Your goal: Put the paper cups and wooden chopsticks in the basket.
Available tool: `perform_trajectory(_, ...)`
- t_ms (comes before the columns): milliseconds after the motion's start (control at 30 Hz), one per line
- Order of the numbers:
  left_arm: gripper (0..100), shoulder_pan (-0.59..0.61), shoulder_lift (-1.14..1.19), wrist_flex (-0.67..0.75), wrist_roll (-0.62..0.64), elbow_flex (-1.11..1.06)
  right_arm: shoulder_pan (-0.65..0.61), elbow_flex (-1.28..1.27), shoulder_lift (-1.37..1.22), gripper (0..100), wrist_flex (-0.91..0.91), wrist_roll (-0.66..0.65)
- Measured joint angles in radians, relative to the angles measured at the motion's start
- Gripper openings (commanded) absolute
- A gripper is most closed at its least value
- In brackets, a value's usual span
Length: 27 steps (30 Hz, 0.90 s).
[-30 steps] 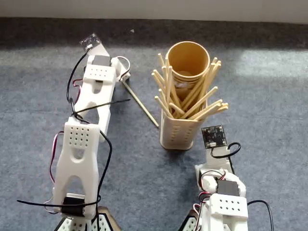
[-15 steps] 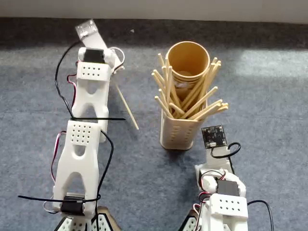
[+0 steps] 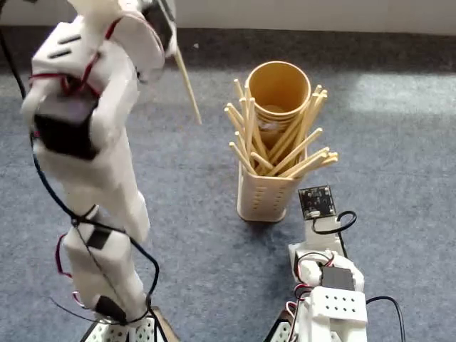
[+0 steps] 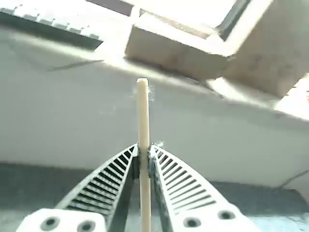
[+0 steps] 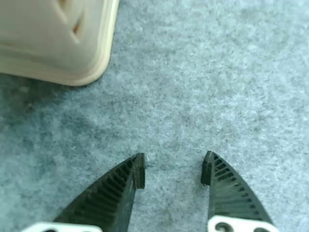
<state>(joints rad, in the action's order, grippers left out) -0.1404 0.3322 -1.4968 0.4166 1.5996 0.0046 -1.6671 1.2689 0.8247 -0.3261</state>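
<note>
The left gripper (image 4: pixel 144 147) is pressed together on a single wooden chopstick (image 4: pixel 143 116), pinching it low on its length so that most of the stick stands out past the ribbed fingertips. That grip probably leaves a long free end to steer into the container. The stick is a slim, straight, pale rod with a squared, slightly fuzzy tip.

In the high view the left arm (image 3: pixel 85 128) stands tall at the 9 o'clock side, and the chopstick (image 3: pixel 187 89) hangs in the air, slanting toward 5 o'clock, at about 10 o'clock from the basket (image 3: pixel 265 196) and apart from it. It is not yet in.

The basket is a tall, cream, rounded-square holder with slots in its wall. A tan paper cup (image 3: pixel 278 89) sits upright in it, mouth open, and many other chopsticks (image 3: pixel 285 153) lean around the cup, fanning outward.

The right gripper (image 5: pixel 173 169) is spread, its dark ridged jaws holding nothing, just above the grey, felt-like surface (image 3: pixel 385 142). It sits at about 5 o'clock from the basket, whose corner shows close by, likely parked out of the way.
</note>
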Motion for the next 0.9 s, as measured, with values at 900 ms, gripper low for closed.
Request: perform_trajectory(900,19,-0.483,0.109,0.226,-0.221,0.011,0.000,0.000,0.000,20.2,0.000,0.000)
